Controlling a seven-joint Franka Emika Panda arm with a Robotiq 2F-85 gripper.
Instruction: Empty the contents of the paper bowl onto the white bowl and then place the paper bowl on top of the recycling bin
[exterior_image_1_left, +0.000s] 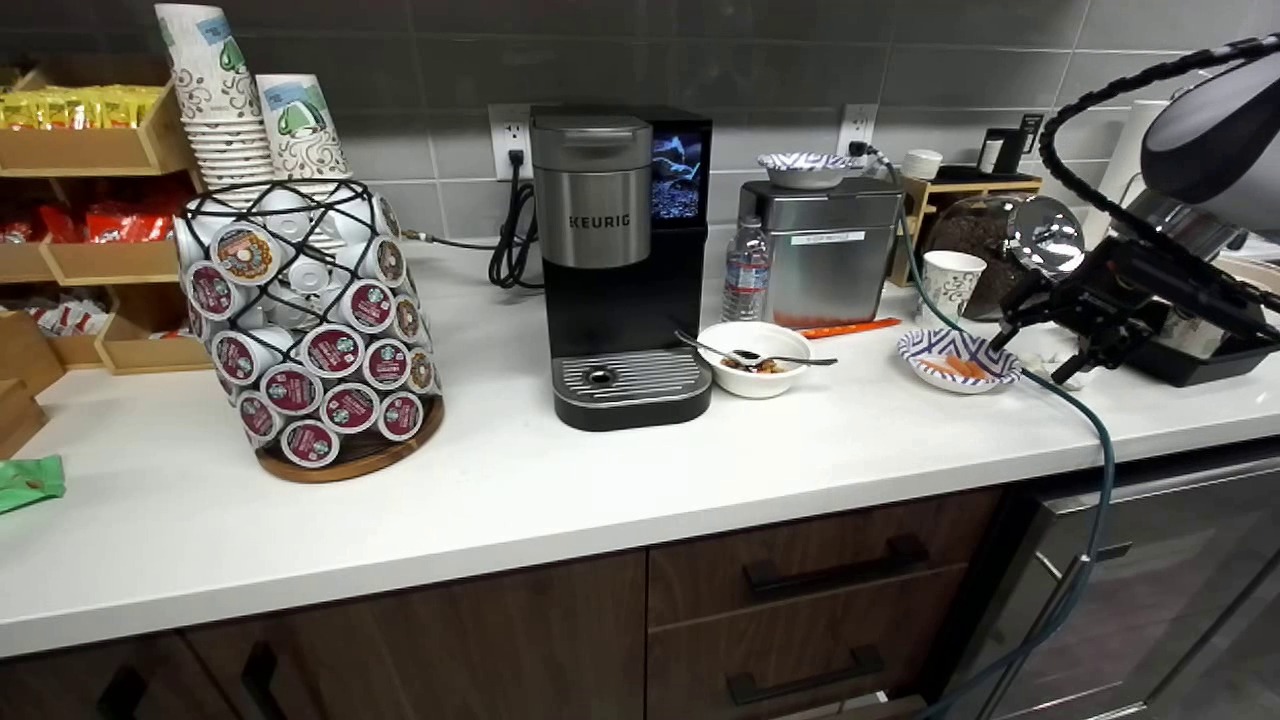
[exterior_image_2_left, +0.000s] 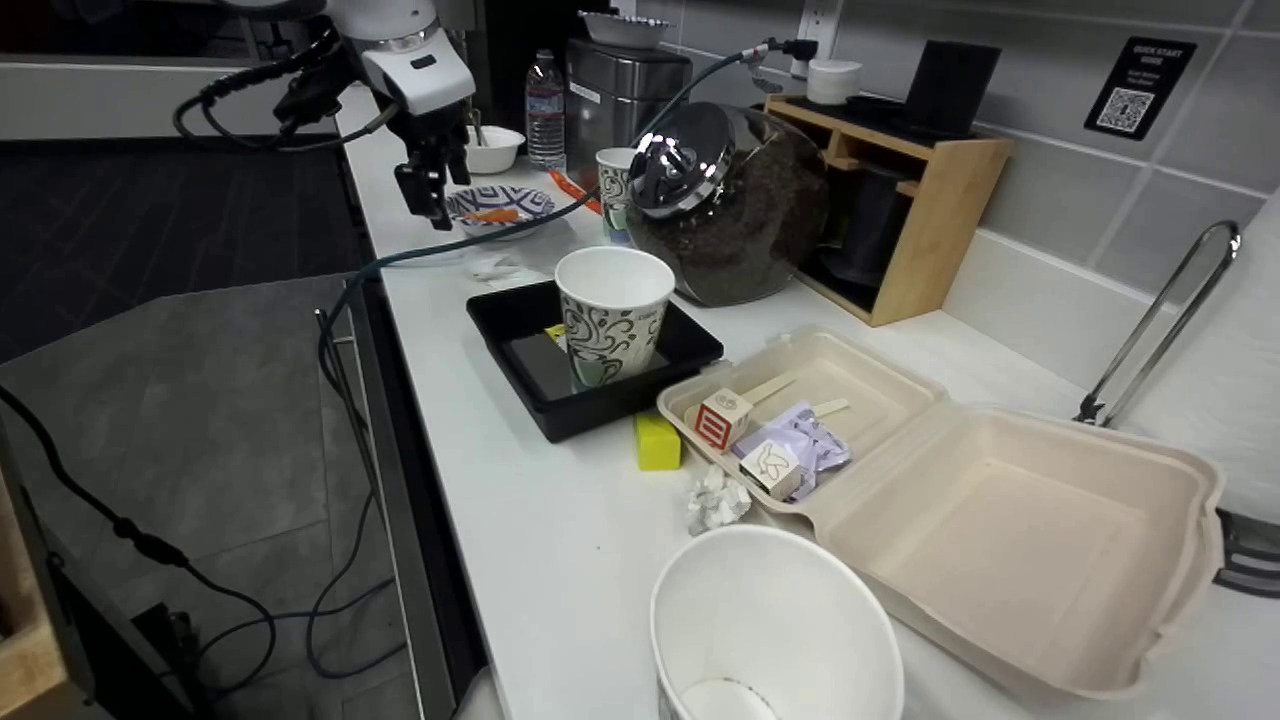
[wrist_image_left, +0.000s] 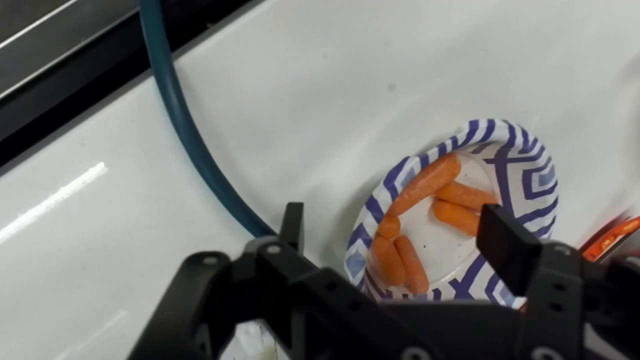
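The paper bowl (exterior_image_1_left: 912, 348) stands upright on the counter, with a blue-and-white pattern and several small orange carrots (wrist_image_left: 425, 185) inside. It shows in both exterior views (exterior_image_2_left: 538, 200) and in the wrist view (wrist_image_left: 540, 175). My gripper (exterior_image_1_left: 1033, 358) is open and empty, just above the bowl's edge. In the wrist view (wrist_image_left: 392, 215) one finger is over the bowl's inside and the other over the bare counter, with the rim between them. The white bowl (exterior_image_1_left: 752, 385) stands beside the coffee machine and holds food and two spoons. The metal recycling bin (exterior_image_1_left: 830, 270) stands behind.
Another patterned bowl (exterior_image_1_left: 808, 175) sits on the bin. A teal cable (exterior_image_2_left: 430, 250) crosses the counter close to the paper bowl and gripper. A paper cup (exterior_image_1_left: 940, 285), a bottle (exterior_image_1_left: 745, 275), an orange wrapper (exterior_image_1_left: 850, 328), a glass jar (exterior_image_2_left: 760, 200) and a black tray (exterior_image_2_left: 520, 350) are nearby.
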